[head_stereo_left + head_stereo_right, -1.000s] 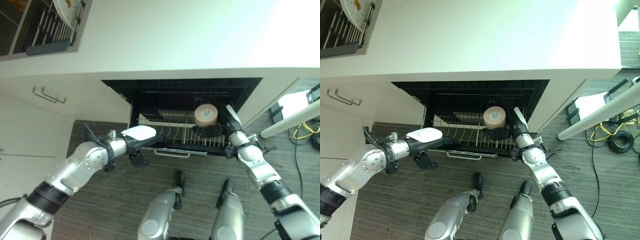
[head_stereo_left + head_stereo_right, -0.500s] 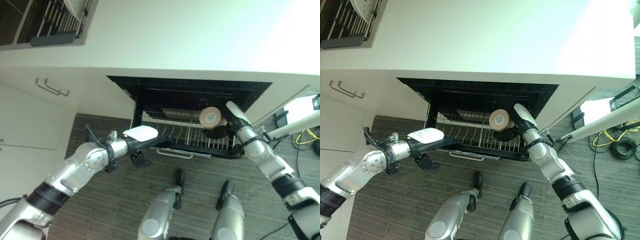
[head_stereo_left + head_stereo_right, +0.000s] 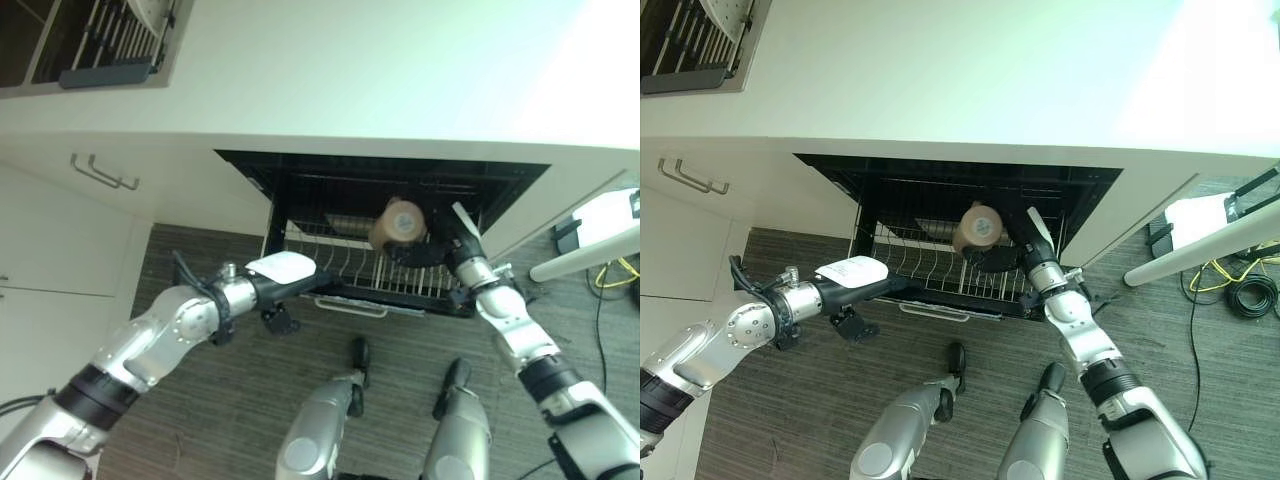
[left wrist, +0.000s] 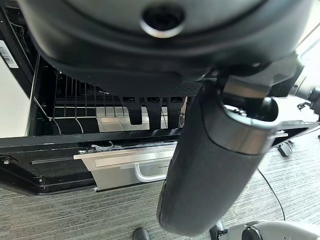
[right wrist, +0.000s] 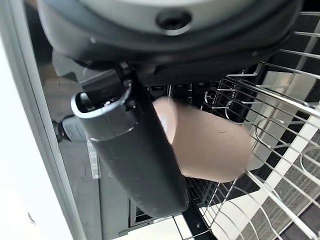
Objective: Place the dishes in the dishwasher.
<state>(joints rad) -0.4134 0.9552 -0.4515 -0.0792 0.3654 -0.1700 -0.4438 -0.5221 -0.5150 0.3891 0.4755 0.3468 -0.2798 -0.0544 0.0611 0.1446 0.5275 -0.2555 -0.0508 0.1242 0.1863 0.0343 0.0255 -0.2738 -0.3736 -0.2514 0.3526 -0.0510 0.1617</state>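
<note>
Your right hand (image 3: 1012, 256) is clamped on a tan cup (image 3: 974, 227), thumb (image 5: 135, 150) on one side and fingers curled round the other, and it holds the cup over the wire rack (image 3: 940, 270) of the open dishwasher (image 3: 385, 180), toward the rack's right rear part. The cup lies tilted on its side, its round end turned up toward the head camera; in the right wrist view its smooth, plain tan body (image 5: 210, 145) sits just above the rack's wires, and you cannot tell whether it touches them. The rack is pulled partway out from under the white counter (image 3: 350, 70). Your left hand (image 3: 300, 283) reaches in at the rack's front left corner (its thumb (image 3: 282, 266) wears a white cover); in the left wrist view its fingers (image 4: 150, 107) point loosely toward the rack, uncurled, with nothing in them, above the rack's silver front handle (image 4: 150, 172). At the counter's far left corner sits a dish drainer (image 3: 100, 45) holding a white plate (image 3: 730, 15). A white cupboard with a bar handle (image 3: 100, 172) stands left of the dishwasher.
</note>
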